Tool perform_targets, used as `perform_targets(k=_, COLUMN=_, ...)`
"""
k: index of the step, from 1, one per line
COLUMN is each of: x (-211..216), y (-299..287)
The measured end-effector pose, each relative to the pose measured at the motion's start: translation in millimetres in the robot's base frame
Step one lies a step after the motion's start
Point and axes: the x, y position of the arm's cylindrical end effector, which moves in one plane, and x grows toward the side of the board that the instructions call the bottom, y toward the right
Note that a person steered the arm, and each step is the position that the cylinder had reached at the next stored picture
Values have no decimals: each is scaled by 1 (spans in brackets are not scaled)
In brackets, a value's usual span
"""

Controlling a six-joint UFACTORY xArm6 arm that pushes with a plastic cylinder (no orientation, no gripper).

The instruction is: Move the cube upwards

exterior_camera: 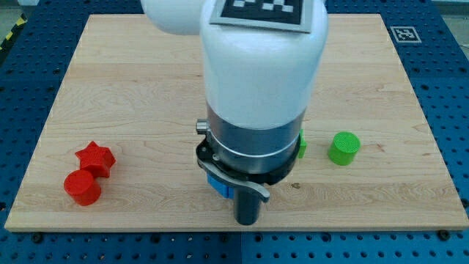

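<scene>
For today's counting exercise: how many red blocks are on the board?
2: a red star at the view's lower left and a red cylinder touching it below. The arm may hide others.

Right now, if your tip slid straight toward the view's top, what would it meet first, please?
Perhaps the blue block, just up-left of my tip; my arm hides that line, so I cannot be sure.

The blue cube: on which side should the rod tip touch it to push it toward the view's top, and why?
Only a corner of the blue cube shows; the arm hides the rest, so its exact pose is unclear. Push on its bottom face, coming from the view's bottom, since upward travel needs contact below it. My tip looks already lower and slightly right; shifting left first seems wise.
</scene>
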Motion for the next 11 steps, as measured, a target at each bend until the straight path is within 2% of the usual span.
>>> perform_targets(k=5, x=-62, y=-2)
perform_targets(k=6, x=-61, y=-2)
perform_targets(k=8, x=-3, y=-3)
perform_targets(k=9, x=-8, y=-46)
perform_targets(k=11, x=-16, y=-55)
